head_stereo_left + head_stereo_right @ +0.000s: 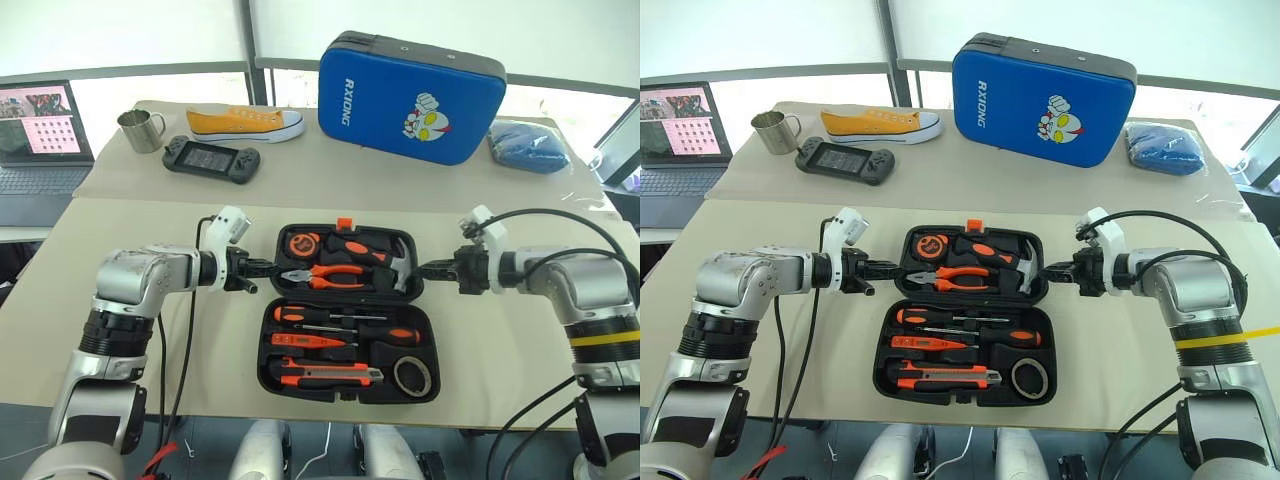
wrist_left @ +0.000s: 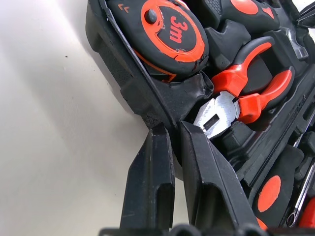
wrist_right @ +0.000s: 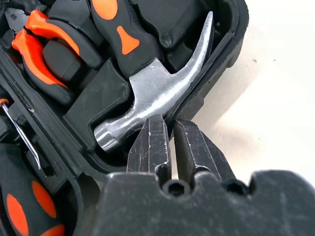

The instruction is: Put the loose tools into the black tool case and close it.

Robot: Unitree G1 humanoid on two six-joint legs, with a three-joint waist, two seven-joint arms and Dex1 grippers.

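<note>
Hard black plastic tool case (image 1: pixel 262 352) feels stiff, its far half's rim pinched by left hand (image 1: pixel 262 268) and right hand (image 1: pixel 428 268) for folding shut.

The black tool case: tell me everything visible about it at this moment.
The black tool case lies open flat on the tan table, a black moulded-plastic clamshell with an orange latch at its far edge. Tools sit in the slots of both halves. The left gripper and right gripper are each shut on a side rim of the far half.

Bright daylight from rear windows (image 1: pixel 130 30) blows out white; wrist close-ups soften at edges.
</note>
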